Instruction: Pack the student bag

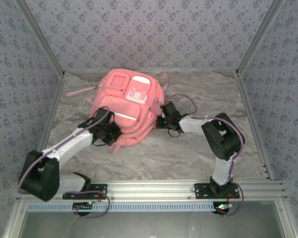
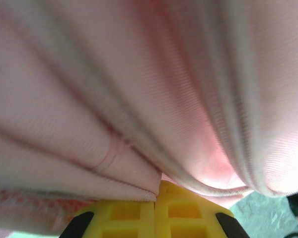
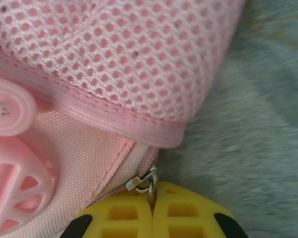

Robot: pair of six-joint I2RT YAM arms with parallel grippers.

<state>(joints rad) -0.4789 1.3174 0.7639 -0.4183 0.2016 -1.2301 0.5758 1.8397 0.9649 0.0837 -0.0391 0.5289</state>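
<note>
1. The student bag (image 1: 129, 106) lies flat on the cloth-covered table (image 1: 188, 153), in the middle and toward the back wall, with its front pockets facing up.
2. One pink strap (image 1: 81, 91) reaches out from the bag to the left, and its end comes near the left wall (the strap at the right edge is hard to follow).
3. The left gripper (image 2: 155, 191) is at the near-left edge of the bag. Its yellow fingers are pressed together, with a fold of the pink fabric pinched between them.
4. The right gripper (image 3: 153, 201) is at the right edge of the bag. Its fingers are clamped on the metal zipper pull (image 3: 144, 181), just below the mesh pocket (image 3: 114, 54).
5. Bare cloth lies free in front of the bag between the two arms, and also to the right of the bag as far as the wall.
</note>
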